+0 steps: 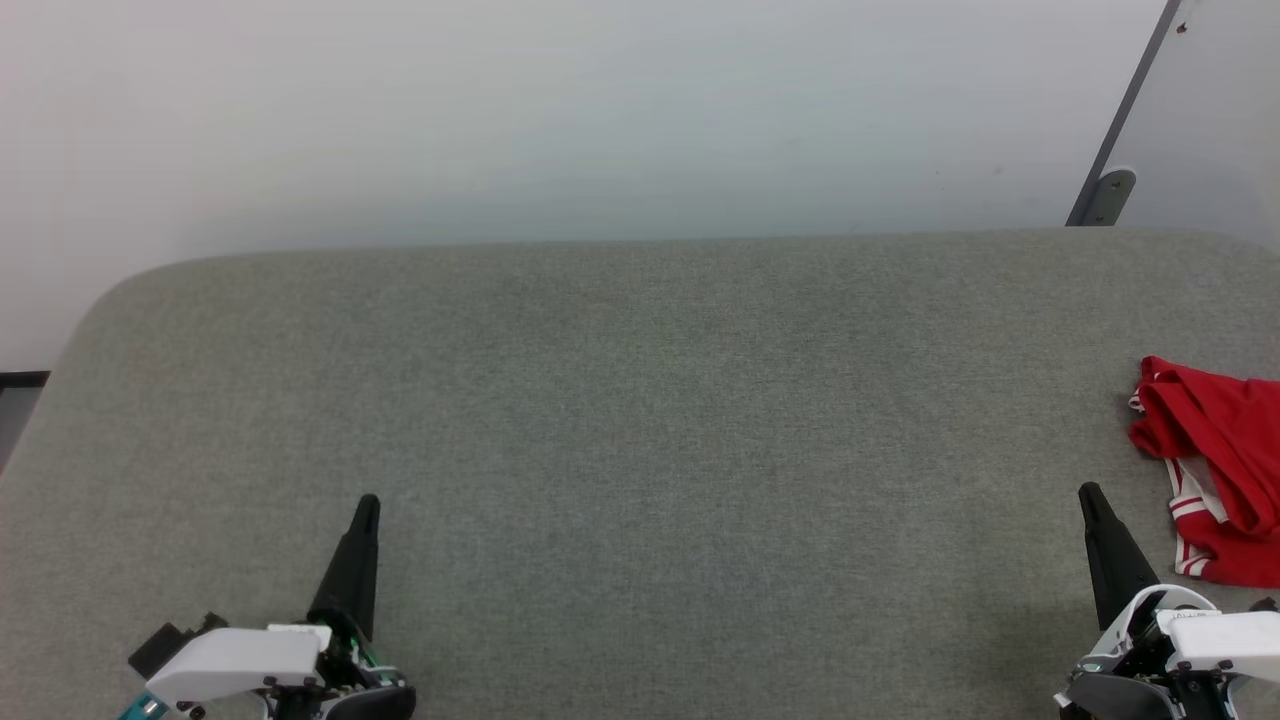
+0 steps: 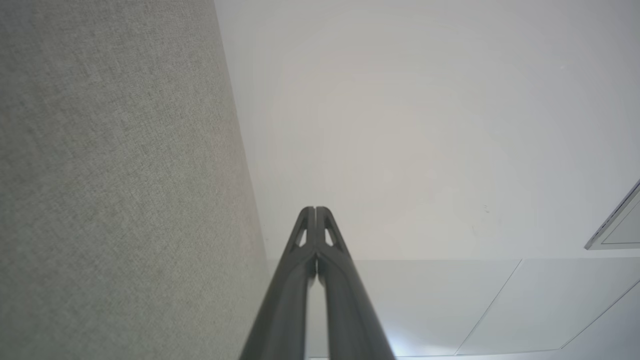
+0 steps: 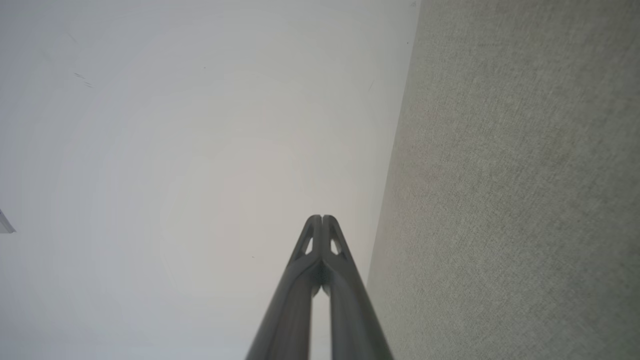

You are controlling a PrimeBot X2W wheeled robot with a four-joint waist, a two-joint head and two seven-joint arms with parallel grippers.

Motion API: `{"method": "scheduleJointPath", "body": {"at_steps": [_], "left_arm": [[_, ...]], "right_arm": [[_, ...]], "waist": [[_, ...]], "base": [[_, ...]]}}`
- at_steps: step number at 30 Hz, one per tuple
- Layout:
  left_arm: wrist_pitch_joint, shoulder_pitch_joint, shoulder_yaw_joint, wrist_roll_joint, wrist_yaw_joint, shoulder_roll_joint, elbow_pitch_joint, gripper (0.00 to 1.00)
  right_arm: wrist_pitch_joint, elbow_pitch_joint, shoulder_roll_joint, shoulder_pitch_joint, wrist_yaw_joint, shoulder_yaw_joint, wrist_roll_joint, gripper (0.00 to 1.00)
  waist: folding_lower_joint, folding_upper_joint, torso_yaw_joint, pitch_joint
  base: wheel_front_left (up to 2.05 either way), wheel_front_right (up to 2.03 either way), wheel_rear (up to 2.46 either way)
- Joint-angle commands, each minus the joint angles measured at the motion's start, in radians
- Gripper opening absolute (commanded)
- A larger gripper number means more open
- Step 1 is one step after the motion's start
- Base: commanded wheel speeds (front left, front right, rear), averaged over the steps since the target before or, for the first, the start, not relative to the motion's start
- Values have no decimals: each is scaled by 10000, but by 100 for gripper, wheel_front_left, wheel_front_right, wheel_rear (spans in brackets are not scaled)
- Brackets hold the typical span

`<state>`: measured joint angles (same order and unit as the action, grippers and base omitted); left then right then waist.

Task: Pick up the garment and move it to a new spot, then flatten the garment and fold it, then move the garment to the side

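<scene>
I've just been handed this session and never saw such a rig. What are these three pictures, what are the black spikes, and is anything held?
The head view looks down from the robot's head onto a grey fabric-covered surface. The black spikes are its grippers, each a pair of long fingers pressed together: the left gripper at lower left, the right gripper at lower right. The two wrist views come from a camera on each wrist, looking along those fingers. They are turned sideways, so the grey surface stands beside a pale wall. Both grippers are shut and hold nothing. The garment, red with striped trim, lies bunched at the right of the head view, partly cut off, near the right gripper but untouched.
</scene>
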<state>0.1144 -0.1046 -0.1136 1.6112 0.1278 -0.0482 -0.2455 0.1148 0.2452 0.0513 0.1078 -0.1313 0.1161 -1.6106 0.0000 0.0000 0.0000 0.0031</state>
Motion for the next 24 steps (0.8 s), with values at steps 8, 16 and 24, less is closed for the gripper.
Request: {"method": "scheduleJointPath", "body": {"at_steps": [8,16,24], "left_arm": [[32,-112,-23,28,53,-3,-13,0],[33,-111,-22,27,53,-1,-12,0],[33,-111,-26,25,53,-2,-12,0]], "right_arm": [[25,-28,-35,20,10,-5,-41,0],[25,-28,-36,20,10,-6,-41,0],[24,-28,-36,20,10,-7,-42,0]], "waist": [[0,0,0,0],[0,0,0,0],[0,0,0,0]], "base": [[0,0,0],[0,0,0],[0,0,0]]}}
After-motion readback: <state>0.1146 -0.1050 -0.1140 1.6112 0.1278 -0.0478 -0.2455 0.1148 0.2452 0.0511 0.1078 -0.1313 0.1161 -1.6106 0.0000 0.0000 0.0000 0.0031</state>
